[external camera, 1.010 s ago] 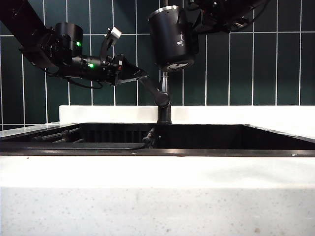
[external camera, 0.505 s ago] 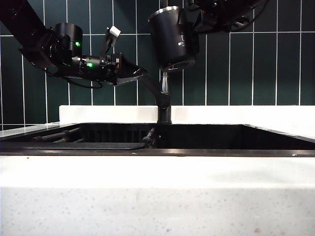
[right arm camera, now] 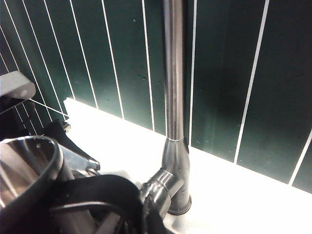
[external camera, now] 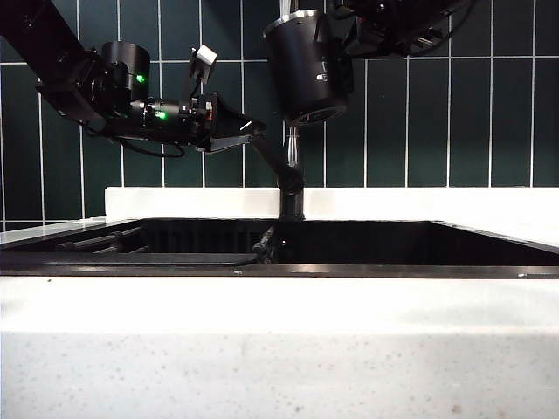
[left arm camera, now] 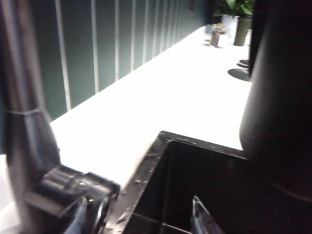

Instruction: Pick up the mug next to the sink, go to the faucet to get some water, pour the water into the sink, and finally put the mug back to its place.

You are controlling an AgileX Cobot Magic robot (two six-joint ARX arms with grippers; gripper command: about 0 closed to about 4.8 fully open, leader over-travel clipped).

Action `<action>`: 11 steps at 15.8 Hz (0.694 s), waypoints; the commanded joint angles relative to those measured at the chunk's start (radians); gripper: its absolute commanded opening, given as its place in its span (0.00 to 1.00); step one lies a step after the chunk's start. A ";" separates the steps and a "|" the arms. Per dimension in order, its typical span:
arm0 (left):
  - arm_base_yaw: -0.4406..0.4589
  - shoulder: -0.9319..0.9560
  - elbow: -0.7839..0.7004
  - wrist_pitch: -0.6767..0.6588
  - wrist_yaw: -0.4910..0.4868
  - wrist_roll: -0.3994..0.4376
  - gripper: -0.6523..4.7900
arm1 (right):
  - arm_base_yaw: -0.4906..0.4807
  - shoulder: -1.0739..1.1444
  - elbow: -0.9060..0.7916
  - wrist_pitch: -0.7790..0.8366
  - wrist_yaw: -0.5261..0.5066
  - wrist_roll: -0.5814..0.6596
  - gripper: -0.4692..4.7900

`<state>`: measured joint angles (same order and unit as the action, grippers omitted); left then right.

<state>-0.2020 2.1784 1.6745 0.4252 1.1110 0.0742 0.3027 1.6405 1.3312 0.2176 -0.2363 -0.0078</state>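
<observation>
The black mug hangs high over the sink, slightly tilted, right in front of the faucet pipe. My right gripper comes in from the upper right and is shut on the mug's handle; its fingers are hidden behind it. The steel rim shows in the right wrist view, beside the faucet. My left gripper is open at the upper end of the slanted lever. One fingertip lies by the lever, with the mug close by.
White speckled stone counter fronts the sink, with a white ledge and dark green tiled wall behind. A dark rack lies in the basin's left side. Small potted plants stand far along the counter.
My left gripper has barely moved at the lever's upper end. The mug and right gripper stay where they were.
</observation>
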 commanded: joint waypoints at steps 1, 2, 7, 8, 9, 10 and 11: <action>-0.010 -0.004 0.005 0.002 -0.059 0.035 0.61 | 0.002 -0.006 0.010 0.018 -0.010 0.004 0.18; -0.010 -0.004 0.005 0.002 -0.094 0.051 0.61 | 0.002 -0.006 0.010 0.012 -0.010 0.004 0.18; -0.010 -0.004 0.005 -0.006 -0.198 0.076 0.61 | 0.003 -0.006 0.010 -0.002 -0.029 0.004 0.18; -0.010 -0.004 0.005 -0.006 -0.198 0.076 0.61 | 0.003 -0.006 0.010 -0.002 -0.029 0.004 0.18; -0.010 -0.004 0.005 -0.006 -0.198 0.076 0.61 | 0.003 -0.006 0.010 -0.002 -0.029 0.004 0.18; -0.010 -0.004 0.005 -0.008 -0.198 0.076 0.61 | 0.003 -0.006 0.010 -0.002 -0.029 0.004 0.18; -0.010 -0.004 0.005 -0.013 -0.198 0.076 0.61 | 0.003 -0.006 0.010 -0.002 -0.030 0.004 0.18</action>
<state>-0.2100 2.1784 1.6745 0.4103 0.9123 0.1432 0.3038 1.6444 1.3308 0.1722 -0.2588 -0.0116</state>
